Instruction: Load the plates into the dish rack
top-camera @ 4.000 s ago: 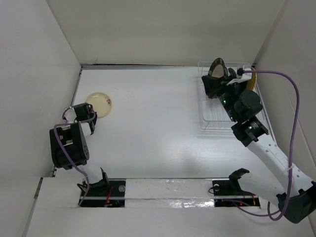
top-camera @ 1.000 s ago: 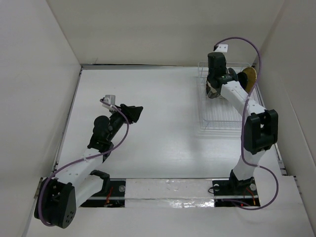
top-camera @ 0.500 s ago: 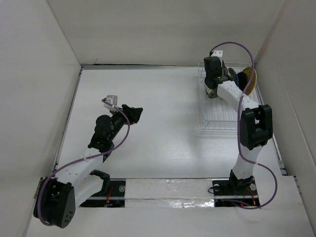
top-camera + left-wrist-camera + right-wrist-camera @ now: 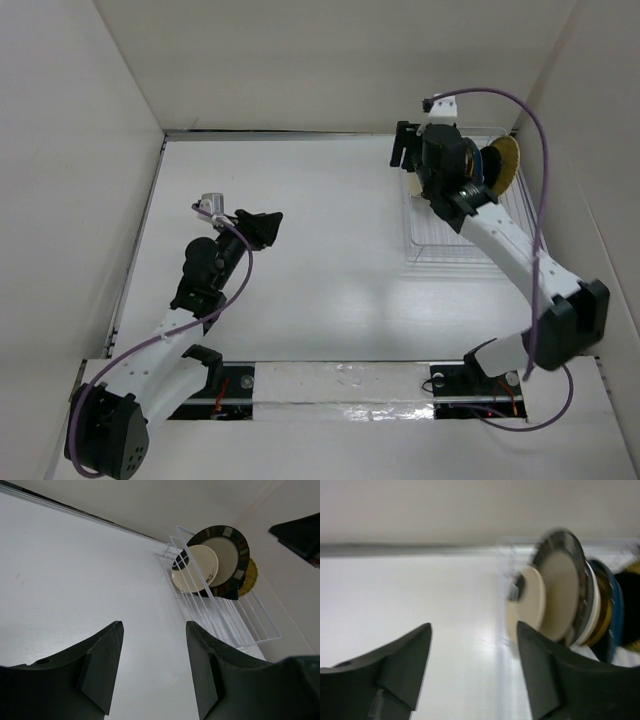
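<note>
White counter [image 4: 330,270] holds the dish rack [image 4: 455,240], plates [image 4: 225,555] on edge at its far end so they stay propped upright. Our left claw [image 4: 152,665], well off the rack, and right claw [image 4: 472,665], beside it, gape empty.

The top camera looks down from above and behind the arm bases [image 4: 205,372] over the whole table [image 4: 320,300]. The left wrist camera faces the dish rack [image 4: 225,622] from well away; the right wrist's sees the same plates [image 4: 555,590] close up
</note>
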Motion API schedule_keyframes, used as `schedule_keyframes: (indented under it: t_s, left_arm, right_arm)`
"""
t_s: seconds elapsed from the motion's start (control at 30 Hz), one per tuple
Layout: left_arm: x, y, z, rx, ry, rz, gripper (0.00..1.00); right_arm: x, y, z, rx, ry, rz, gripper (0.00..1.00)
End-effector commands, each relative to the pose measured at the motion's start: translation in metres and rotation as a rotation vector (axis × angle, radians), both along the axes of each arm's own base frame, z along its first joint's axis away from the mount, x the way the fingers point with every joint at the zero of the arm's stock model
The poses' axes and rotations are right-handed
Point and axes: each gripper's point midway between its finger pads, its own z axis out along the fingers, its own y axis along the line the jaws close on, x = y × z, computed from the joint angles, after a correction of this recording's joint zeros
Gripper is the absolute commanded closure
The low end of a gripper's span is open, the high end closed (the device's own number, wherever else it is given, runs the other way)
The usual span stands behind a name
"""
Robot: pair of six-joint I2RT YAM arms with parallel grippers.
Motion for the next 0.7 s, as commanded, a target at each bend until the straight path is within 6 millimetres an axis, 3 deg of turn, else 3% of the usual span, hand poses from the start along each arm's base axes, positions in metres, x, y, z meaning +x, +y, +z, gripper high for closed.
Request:
schedule_keyframes:
  t_s: [0.0,0.03,0.07,0.1,0.13,0.17,0.27,0.33,0.37,0.4,0.43,0.5,0.57,0.67]
  left_arm:
    - [-0.007,0.004,0.054,-0.097,-0.100,0.013,0.51]
    - [-0.009,0.005,0.056,-0.101,-0.095,0.015,0.51]
    - [-0.012,0.006,0.060,-0.111,-0.099,0.014,0.51]
    - [-0.018,0.008,0.069,-0.129,-0.114,0.012,0.51]
    - [-0.022,0.009,0.075,-0.137,-0.127,0.011,0.50]
    - [-0.026,0.010,0.080,-0.146,-0.137,0.011,0.50]
    - [-0.041,0.019,0.102,-0.165,-0.176,0.024,0.50]
    - [-0.052,0.025,0.120,-0.172,-0.209,0.037,0.49]
    - [-0.056,0.028,0.126,-0.173,-0.219,0.041,0.49]
    - [-0.066,0.032,0.144,-0.186,-0.262,0.041,0.49]
    - [-0.070,0.034,0.147,-0.184,-0.265,0.045,0.49]
    - [-0.081,0.040,0.164,-0.195,-0.310,0.056,0.49]
    - [-0.086,0.044,0.170,-0.197,-0.332,0.066,0.49]
    - [-0.080,0.044,0.161,-0.189,-0.311,0.079,0.49]
  right_arm:
    - [-0.039,0.049,0.083,0.205,-0.252,0.207,0.31]
    - [-0.050,0.058,0.089,0.234,-0.272,0.260,0.37]
    - [-0.073,0.080,0.101,0.294,-0.302,0.392,0.63]
    - [-0.087,0.091,0.106,0.326,-0.317,0.465,0.80]
    - [-0.100,0.101,0.113,0.362,-0.333,0.534,0.93]
    - [-0.128,0.119,0.125,0.419,-0.366,0.686,1.00]
    - [-0.178,0.143,0.150,0.490,-0.444,0.892,1.00]
    - [-0.203,0.146,0.165,0.509,-0.476,0.949,0.98]
    - [-0.207,0.145,0.168,0.505,-0.481,0.949,0.88]
    - [-0.211,0.143,0.174,0.508,-0.497,0.945,0.82]
    - [-0.218,0.138,0.180,0.513,-0.516,0.942,0.76]
    - [-0.215,0.131,0.181,0.514,-0.524,0.900,0.60]
    - [-0.212,0.130,0.178,0.512,-0.517,0.883,0.56]
    - [-0.207,0.137,0.168,0.511,-0.487,0.889,0.54]
